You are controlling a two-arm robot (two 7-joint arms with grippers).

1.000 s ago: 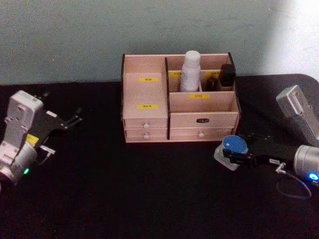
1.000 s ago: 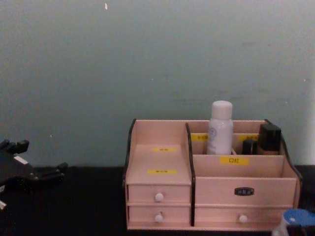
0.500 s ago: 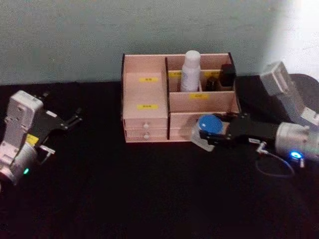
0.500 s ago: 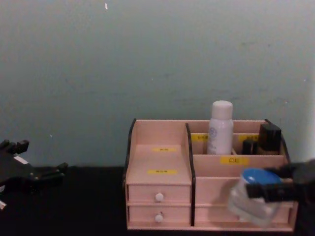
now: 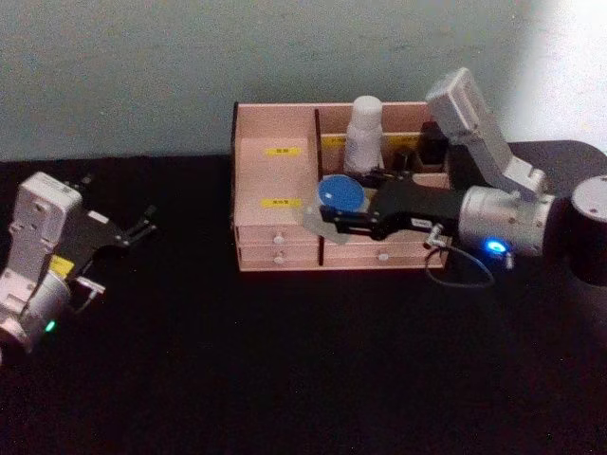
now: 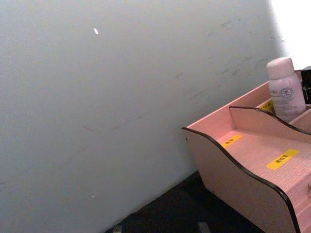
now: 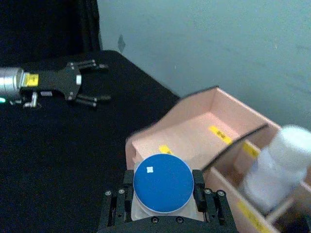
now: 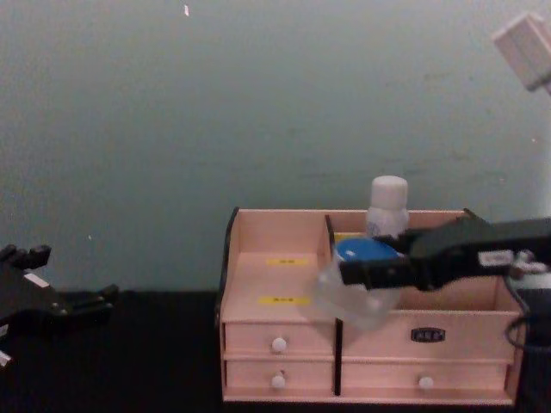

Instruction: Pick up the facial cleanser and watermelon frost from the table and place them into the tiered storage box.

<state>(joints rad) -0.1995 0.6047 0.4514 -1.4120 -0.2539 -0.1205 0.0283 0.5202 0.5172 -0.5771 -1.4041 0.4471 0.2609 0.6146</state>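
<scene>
My right gripper (image 5: 334, 217) is shut on the watermelon frost (image 5: 340, 195), a clear jar with a round blue lid (image 7: 163, 183). It holds the jar (image 8: 360, 256) in the air over the front of the tiered storage box (image 5: 277, 237), about above the dark divider between the left stepped shelves and the right compartments. The facial cleanser (image 5: 363, 133), a white bottle, stands upright in a rear compartment of the box (image 8: 275, 340), just behind the jar. My left gripper (image 5: 142, 226) is held open above the table far to the left, also seen across the table (image 7: 98, 82).
Small black items (image 5: 432, 142) stand in the box's rear right compartment. The black table (image 5: 285, 360) spreads bare in front of the box. A pale wall rises right behind it. A thin cable (image 5: 460, 275) loops under my right wrist.
My right gripper has lifted the blue-lidded jar off the table at the right and carried it up and left, to above the box. The left arm has stayed still.
</scene>
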